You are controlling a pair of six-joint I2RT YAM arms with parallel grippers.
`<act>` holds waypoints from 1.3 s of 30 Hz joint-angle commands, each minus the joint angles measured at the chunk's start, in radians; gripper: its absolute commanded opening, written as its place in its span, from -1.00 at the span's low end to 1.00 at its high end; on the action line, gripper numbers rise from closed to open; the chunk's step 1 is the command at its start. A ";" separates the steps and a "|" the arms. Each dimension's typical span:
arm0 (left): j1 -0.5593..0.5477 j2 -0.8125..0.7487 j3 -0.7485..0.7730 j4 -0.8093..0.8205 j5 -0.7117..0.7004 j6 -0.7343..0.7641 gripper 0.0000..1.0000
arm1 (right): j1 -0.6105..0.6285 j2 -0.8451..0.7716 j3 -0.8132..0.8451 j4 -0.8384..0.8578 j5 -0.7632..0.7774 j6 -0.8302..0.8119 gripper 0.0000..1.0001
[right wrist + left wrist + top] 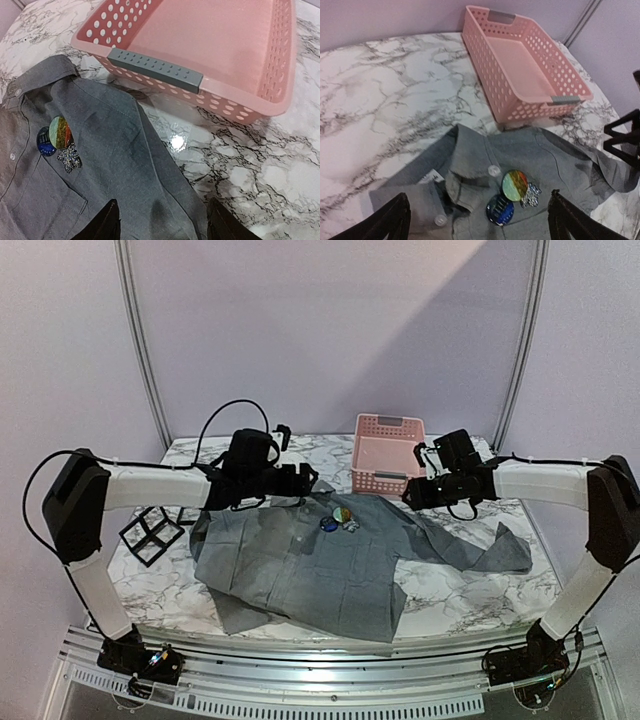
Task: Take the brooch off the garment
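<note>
Both left gripper (479,210) and right gripper (162,212) hovered above grey cloth garment (300,570), jaws apart, empty. Silver glittery brooch (532,194) sat on garment chest, touching round rainbow badge (515,184), near round blue badge (499,210).

A white marble-patterned table (470,598) is shown. The grey garment (300,570) is spread across its middle. A pink basket (380,481) is set behind it, and a black wire frame (150,532) at the left.

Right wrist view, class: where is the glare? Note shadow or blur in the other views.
Right wrist: a glare spot on the table beside the garment. Top: a diagonal shadow edge crosses the back wall. Left wrist: the fingers at the bottom look soft.
</note>
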 commanded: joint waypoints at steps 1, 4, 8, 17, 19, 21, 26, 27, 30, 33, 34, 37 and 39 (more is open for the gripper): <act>-0.063 -0.023 -0.057 -0.035 0.006 -0.073 0.91 | 0.013 0.086 0.075 0.033 -0.038 -0.043 0.14; -0.084 -0.020 -0.085 -0.030 0.015 -0.118 0.91 | 0.018 0.134 0.103 0.039 -0.039 -0.057 0.13; -0.090 -0.007 -0.128 -0.001 0.046 -0.181 0.91 | 0.026 0.186 0.133 0.054 -0.047 -0.070 0.13; -0.106 0.008 -0.206 0.013 0.088 -0.245 0.90 | 0.035 0.282 0.182 0.066 -0.016 -0.083 0.02; -0.109 0.008 -0.230 0.012 0.096 -0.257 0.90 | 0.036 0.295 0.190 0.064 -0.007 -0.083 -0.03; -0.110 0.009 -0.253 0.012 0.098 -0.269 0.90 | 0.038 0.311 0.199 0.062 0.002 -0.082 -0.12; -0.113 -0.002 -0.308 0.009 0.086 -0.286 0.89 | 0.040 0.340 0.215 0.072 0.019 -0.057 -0.35; -0.113 -0.005 -0.316 0.007 0.083 -0.287 0.89 | 0.041 0.345 0.220 0.072 0.025 -0.052 -0.41; -0.114 -0.011 -0.342 0.001 0.079 -0.293 0.89 | 0.041 0.361 0.230 0.067 0.034 -0.036 -0.60; -0.116 -0.024 -0.376 -0.001 0.079 -0.301 0.89 | 0.040 0.375 0.237 0.058 0.083 -0.027 -0.69; -0.116 -0.029 -0.384 -0.003 0.079 -0.302 0.89 | 0.041 0.382 0.238 0.056 0.090 -0.025 -0.72; -0.116 -0.043 -0.398 -0.014 0.043 -0.303 0.89 | 0.041 0.390 0.236 0.051 0.107 -0.013 -0.82; -0.116 -0.051 -0.403 -0.024 0.033 -0.301 0.89 | 0.041 0.388 0.231 0.050 0.121 0.000 -0.90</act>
